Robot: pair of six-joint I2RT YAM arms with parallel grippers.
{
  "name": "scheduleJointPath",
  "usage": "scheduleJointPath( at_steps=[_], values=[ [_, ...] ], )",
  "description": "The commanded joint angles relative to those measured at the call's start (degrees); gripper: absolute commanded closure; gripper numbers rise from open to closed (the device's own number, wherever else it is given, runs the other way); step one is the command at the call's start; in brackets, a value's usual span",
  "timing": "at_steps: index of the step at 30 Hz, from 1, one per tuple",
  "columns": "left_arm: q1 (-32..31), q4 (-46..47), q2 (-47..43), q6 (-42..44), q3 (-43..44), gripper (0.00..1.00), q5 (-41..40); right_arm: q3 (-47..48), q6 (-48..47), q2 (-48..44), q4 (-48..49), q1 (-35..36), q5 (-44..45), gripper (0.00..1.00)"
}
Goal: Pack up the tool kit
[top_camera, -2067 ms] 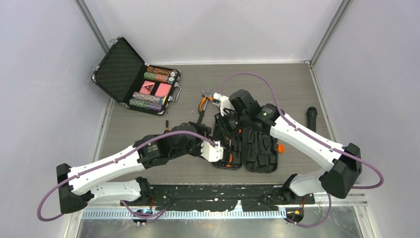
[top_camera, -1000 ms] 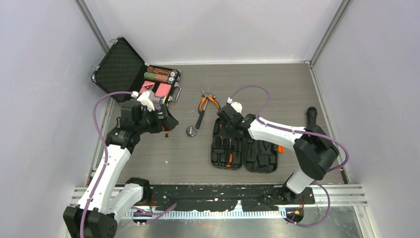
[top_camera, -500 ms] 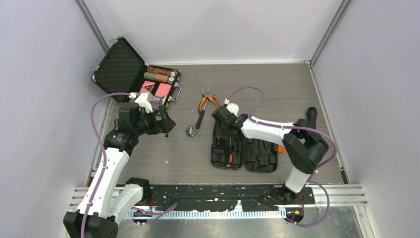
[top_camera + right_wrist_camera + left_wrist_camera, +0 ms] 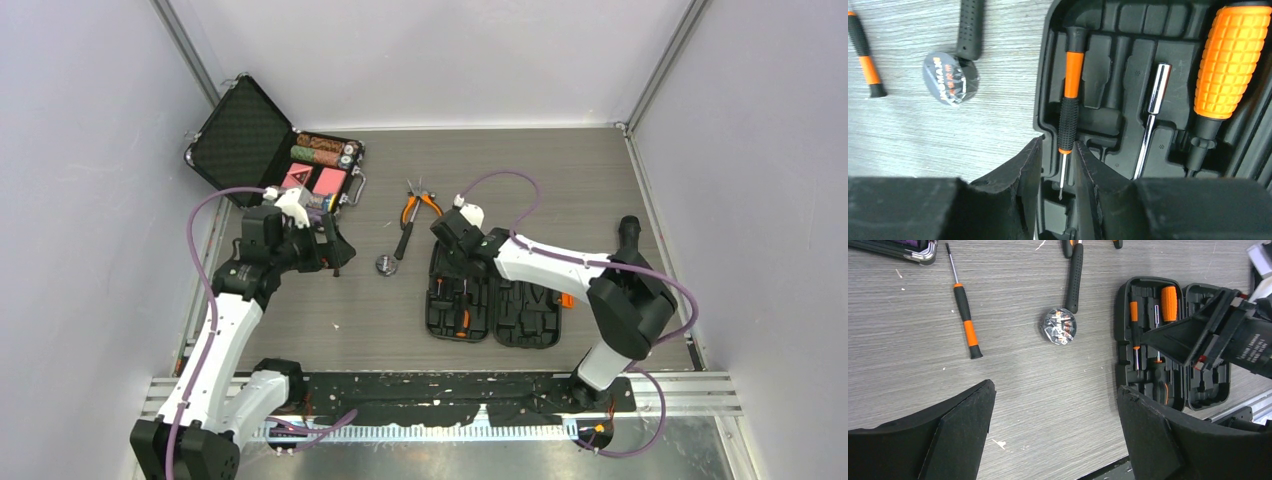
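Black ribbed plastic clamshell tool kit [image 4: 530, 320] lies open at centre of the top view, right gripper [image 4: 1057, 165] slightly parted astride a seated slim orange-and-black screwdriver [image 4: 1069, 100], left gripper [image 4: 1055, 387] gaping empty near the loose orange-and-black screwdriver [image 4: 964, 320], upper left of its view: light, stiff, I'd pinch its banded handle.

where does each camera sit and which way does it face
Top external: overhead, behind the robot, looking down at the table; left arm and right arm show.
Left wrist: high over the table, facing down; open left hand at bottom, loose screwdriver and tool kit beyond.
Right wrist: low over the tool kit, facing its slots; right hand straddles a stowed screwdriver.
Both wrist views share the round case.
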Motion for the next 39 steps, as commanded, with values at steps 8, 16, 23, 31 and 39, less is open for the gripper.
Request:
scheduleJointPath(
  at_steps=[8, 16, 23, 31, 39],
  values=[
    [0.59, 0.7, 0.67, 0.89, -0.07, 0.09, 3.31, 1.47, -5.16, -5.58, 0.4, -2.59, -1.31, 0.71],
    [0.5, 0.81, 1.84, 1.11, 0.11, 0.09, 5.97, 0.8, -7.52, -3.34, 3.24, -6.03, -6.83, 0.75],
    [0.45, 0.84, 2.29, 1.37, 0.02, 0.08, 6.49, 3.15, -8.12, 0.16, 4.41, -6.42, -8.9, 0.77],
    [0.41, 0.86, 2.34, 1.55, 0.04, 0.08, 6.89, 4.11, -8.04, 3.66, 4.52, -6.53, -8.96, 0.8],
    [0.37, 0.85, 2.17, 1.73, 0.02, 0.08, 6.95, 4.89, -7.99, 6.45, 4.21, -6.84, -7.59, 0.87]
  ],
)
